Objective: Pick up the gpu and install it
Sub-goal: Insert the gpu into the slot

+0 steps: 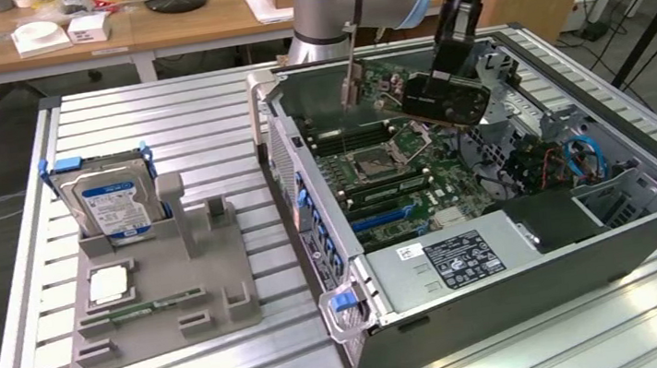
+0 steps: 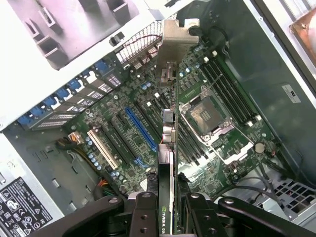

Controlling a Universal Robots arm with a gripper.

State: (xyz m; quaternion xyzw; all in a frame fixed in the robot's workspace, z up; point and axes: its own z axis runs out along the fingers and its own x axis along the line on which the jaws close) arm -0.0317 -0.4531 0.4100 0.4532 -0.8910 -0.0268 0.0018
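The gpu (image 1: 425,99) hangs in the air over the open computer case (image 1: 631,233). It is not in a slot yet. The jaws of the gripper (image 1: 455,69) pinch it at one end, one jaw on each flat side. Its silver bracket (image 1: 352,77) sticks out at the end far from the jaws.

The wrist view looks along the thin edge of the gpu (image 2: 170,158). The card runs away from the gripper (image 2: 168,205), with the bracket (image 2: 177,44) at the far end. Below the card lies the green motherboard (image 2: 123,113). A long blue slot (image 2: 140,129) and a white slot (image 2: 103,148) lie on one side of the card. The square chip socket (image 2: 207,116) lies on the other side.

The exterior view shows the card's black side and how high it sits above the board. It also shows the table (image 1: 147,112). Well away from the jaws, outside the case, sits a grey holder (image 1: 172,332). A hard drive (image 1: 118,203) stands in it, and a small green memory stick (image 1: 150,306) lies in it.
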